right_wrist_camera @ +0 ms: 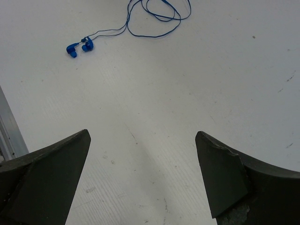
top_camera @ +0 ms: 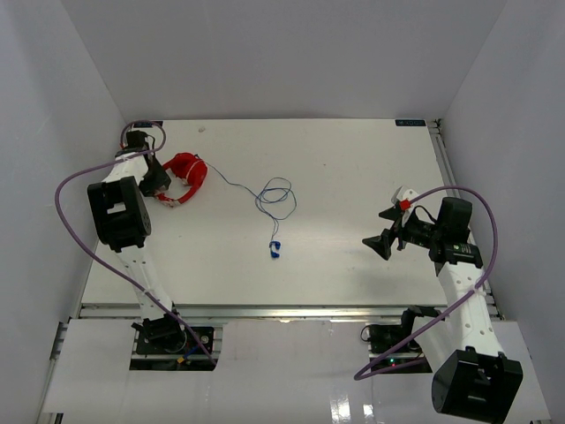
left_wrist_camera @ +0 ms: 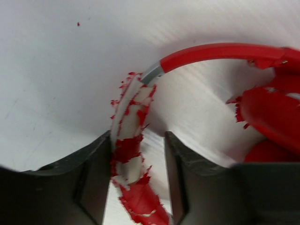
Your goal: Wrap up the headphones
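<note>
grip on the headphones [top_camera: 185, 174] is the step in hand, as i judge it. left gripper [left_wrist_camera: 138, 143] stands astride the headband [left_wrist_camera: 220, 50], at the worn part where the red skin flakes off the white padding. jaws are approx half wide. the finger [left_wrist_camera: 93, 178] on its left side touches the band, and at the other finger a strip of bare table [left_wrist_camera: 47, 70] shows btw it and the band. so i cannot tell if it really clamps or only brackets it. one earcup [left_wrist_camera: 274, 112] lies close to the right of this hand, w/ the band arching over to it.

to do it well: close slowly until both pads meet the band, centred, bc the padding is soft and flaky and may slip or shed. hold the band, not the cup, so the cups are free for winding.

thin blue cord [top_camera: 231, 184] leaves the headphones on the side away from the left hand, loops loosely and ends w/ a pair of small blue earbuds [top_camera: 274, 249], well apart from both hands. right gripper [right_wrist_camera: 143, 136] hovers wide, holding nothing. from its cam the earbuds sit ahead and to its left. prob. it should take the cord near the earbuds, w/ a low approach since the cord is thin, and avoid knotting it.
</note>
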`<state>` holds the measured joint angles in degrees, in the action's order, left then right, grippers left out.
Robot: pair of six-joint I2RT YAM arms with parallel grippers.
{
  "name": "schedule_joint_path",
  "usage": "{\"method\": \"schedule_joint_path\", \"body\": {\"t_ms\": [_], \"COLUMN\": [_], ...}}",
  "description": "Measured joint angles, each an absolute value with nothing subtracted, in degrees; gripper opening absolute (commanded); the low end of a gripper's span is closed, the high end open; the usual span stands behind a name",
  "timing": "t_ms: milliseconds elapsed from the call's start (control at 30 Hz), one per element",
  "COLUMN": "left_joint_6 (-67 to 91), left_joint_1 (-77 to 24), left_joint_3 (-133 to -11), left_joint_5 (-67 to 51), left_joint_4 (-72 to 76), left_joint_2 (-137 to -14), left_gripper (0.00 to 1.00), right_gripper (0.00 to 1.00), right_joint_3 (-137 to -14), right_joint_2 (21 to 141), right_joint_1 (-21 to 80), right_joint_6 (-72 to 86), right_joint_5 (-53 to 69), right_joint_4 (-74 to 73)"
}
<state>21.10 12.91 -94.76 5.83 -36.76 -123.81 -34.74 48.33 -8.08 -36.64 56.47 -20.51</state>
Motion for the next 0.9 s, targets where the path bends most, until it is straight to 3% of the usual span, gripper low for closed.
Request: {"method": "schedule_joint_path", "body": {"t_ms": [100,200,500,700,900], "left_joint_6": [21.52,21.91,21.39,18.15,20.01], "left_joint_1": [12.94,12.93,9.52,-5.98,-20.01], "left_joint_3": [-94.89,-94.89,-96.46,-113.23,-122.96], "left_joint_5": [5.7,5.0,4.75,10.67,6.4], "left_joint_4": [-38.18,-38.97,-43.11,-47.68,-47.06], "left_joint_2": [-123.81,-123.78,-121.02,-117.03,-106.21], "left_gripper": [0.17,0.01,0.0,0.0,0.0], "right_gripper": [1.0,0.99,0.99,0.99,0.99], "right_joint_3": [-34.74,-34.74,-34.66,-33.77,-34.06], "right_joint_2": [47.99,47.82,46.92,46.48,46.5], "right_joint_1": [-8.08,-8.08,-8.08,-8.08,-8.08], "right_joint_6": [-36.64,-36.64,-36.9,-38.09,-40.47], "right_joint_5": [56.32,55.87,55.06,54.17,54.17], "right_joint_4": [-20.51,-20.51,-20.52,-20.59,-22.2]}}
